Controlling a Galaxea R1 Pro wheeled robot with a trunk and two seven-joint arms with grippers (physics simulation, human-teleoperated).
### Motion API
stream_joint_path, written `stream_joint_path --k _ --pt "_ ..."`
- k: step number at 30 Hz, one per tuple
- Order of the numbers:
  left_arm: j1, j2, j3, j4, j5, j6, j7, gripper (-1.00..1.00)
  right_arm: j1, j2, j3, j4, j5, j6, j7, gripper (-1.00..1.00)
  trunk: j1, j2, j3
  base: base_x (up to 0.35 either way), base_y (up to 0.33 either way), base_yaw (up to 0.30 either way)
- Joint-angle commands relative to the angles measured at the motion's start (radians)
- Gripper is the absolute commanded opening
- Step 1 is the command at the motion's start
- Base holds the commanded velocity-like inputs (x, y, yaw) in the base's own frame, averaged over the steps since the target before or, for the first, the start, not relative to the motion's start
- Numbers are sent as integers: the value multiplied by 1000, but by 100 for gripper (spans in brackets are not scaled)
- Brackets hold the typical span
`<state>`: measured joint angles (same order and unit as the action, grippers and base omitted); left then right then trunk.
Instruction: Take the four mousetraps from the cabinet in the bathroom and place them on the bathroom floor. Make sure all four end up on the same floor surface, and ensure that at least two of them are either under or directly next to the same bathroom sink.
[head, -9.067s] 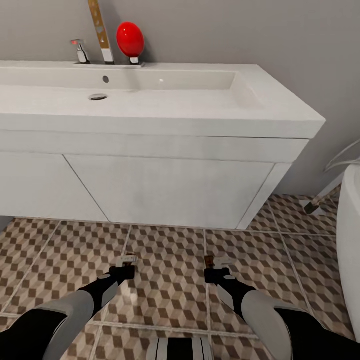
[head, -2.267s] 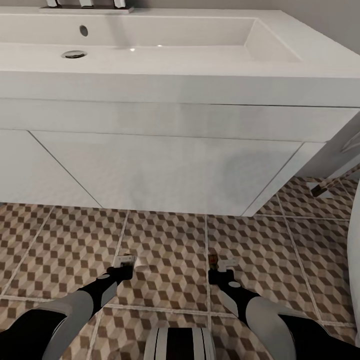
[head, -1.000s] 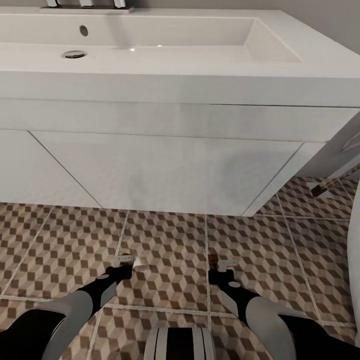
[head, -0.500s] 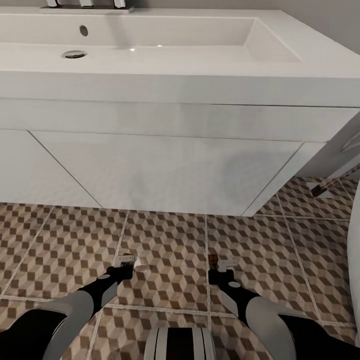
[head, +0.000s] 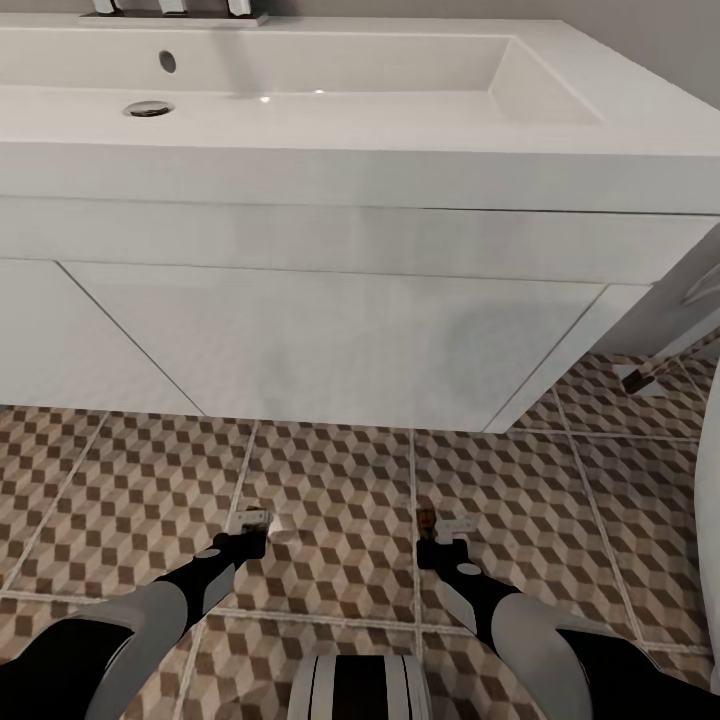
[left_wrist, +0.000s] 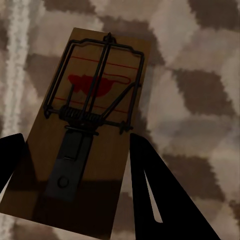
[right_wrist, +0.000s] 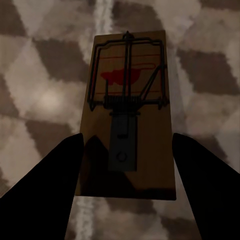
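Left gripper (head: 252, 520): low over the bathroom floor (head: 340, 500), fingers set against the edges of a mousetrap (left_wrist: 87, 120), pinching it.
Right gripper (head: 442, 524): equally low, fingers flanking a second mousetrap (right_wrist: 127, 115), whose near end sits between them; actual contact cannot be told.
Hard to make out: in the head view both traps are tiny specks at the fingertips; the tile beneath is blurred in both wrist views.
Cut off: the faucet (head: 170, 8) at the upper edge.
Room: the white bathroom sink (head: 300, 110) stands just ahead of both arms.
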<state>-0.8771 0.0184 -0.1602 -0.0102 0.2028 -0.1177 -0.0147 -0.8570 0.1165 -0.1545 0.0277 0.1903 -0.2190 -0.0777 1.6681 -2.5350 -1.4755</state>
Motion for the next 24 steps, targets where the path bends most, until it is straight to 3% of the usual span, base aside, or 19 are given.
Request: stream_joint_path --k 1,24 --pt "0 0 -9 1 6 -3 1 -100 -1 0 -8 3 11 -5 -5 -100 0 0 -1 0 0 0" --pt "-1 1 -9 1 5 -3 1 -100 -1 0 -8 3 11 -5 -5 -100 0 0 -1 0 0 0"
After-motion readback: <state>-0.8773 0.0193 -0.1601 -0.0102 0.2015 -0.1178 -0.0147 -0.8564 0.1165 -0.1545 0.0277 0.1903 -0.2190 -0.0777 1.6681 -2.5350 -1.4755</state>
